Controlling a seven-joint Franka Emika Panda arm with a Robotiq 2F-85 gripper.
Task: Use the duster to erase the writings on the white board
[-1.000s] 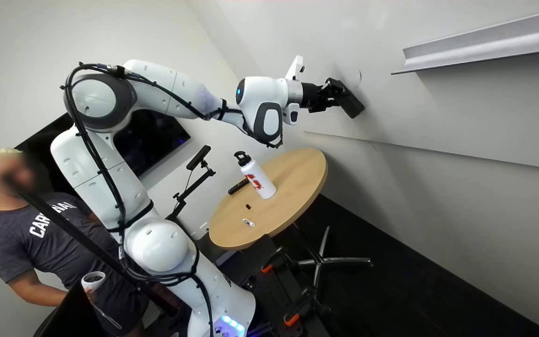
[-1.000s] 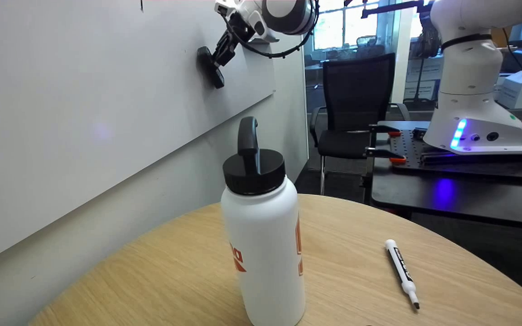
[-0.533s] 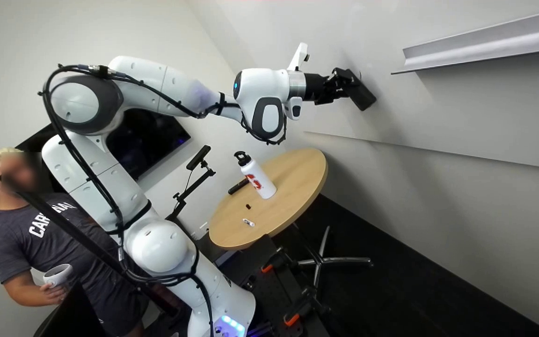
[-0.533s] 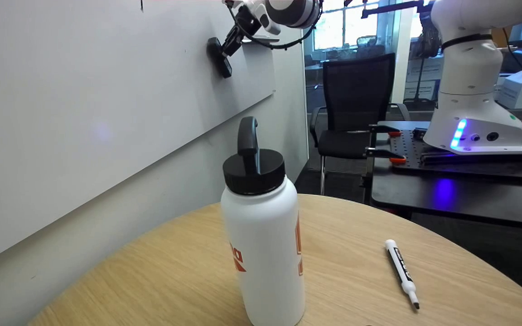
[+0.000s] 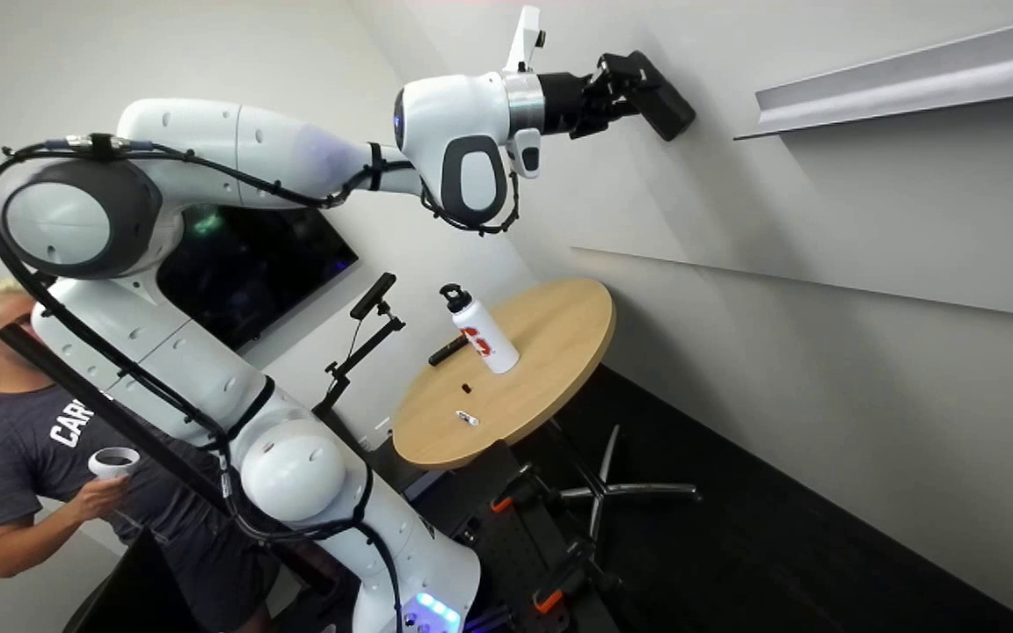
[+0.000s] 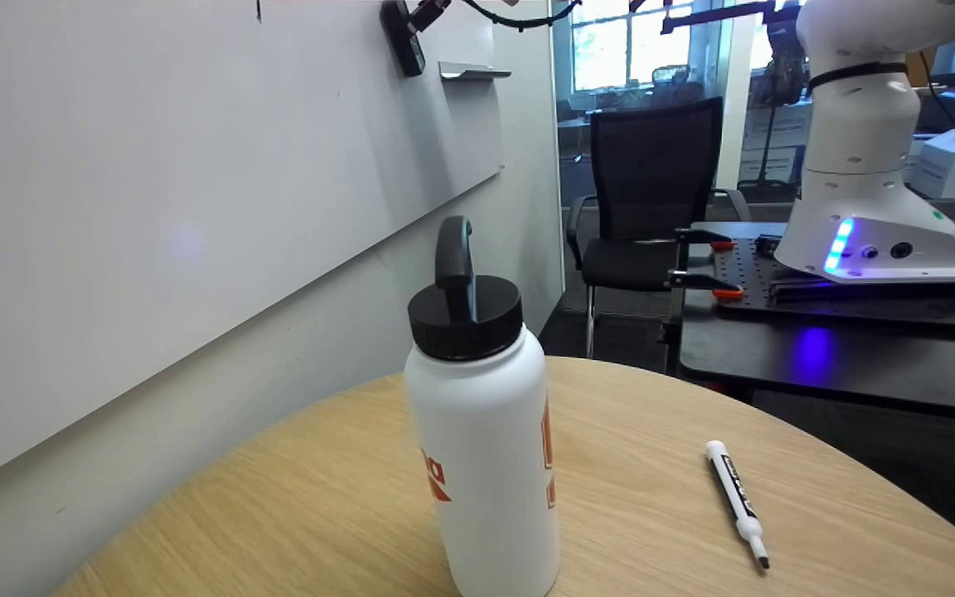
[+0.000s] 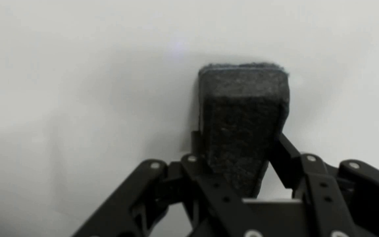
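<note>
Far left in an exterior view: operator point(image 5: 40, 457) with a controller point(image 5: 104, 469) held up, presumably because the run is teleop. Next the arm point(image 5: 199, 360), stretched out higher than the round table point(image 5: 559, 352). Marker point(image 5: 467, 418) lies on it with its dark tip bare (my guess: that's what drew the writing); bottle point(image 5: 487, 336) stands upright beside it. Both sit lower than the wiping, so likely not in the way.

Then the gripper point(image 7: 239, 143): jaws clamped on the duster point(image 7: 245, 121) across its narrow width, which leaves the fuzzy face free for the white board point(image 5: 805, 202). Looks flat to it in both exterior views; can't confirm firm contact. No writing I can make out in the wrist view; could be under the duster, wiped or out of frame. I'd call this mid-wipe.

Far right: ledge point(image 5: 920, 83) juts out near the duster, so a long stroke that way could snag.
</note>
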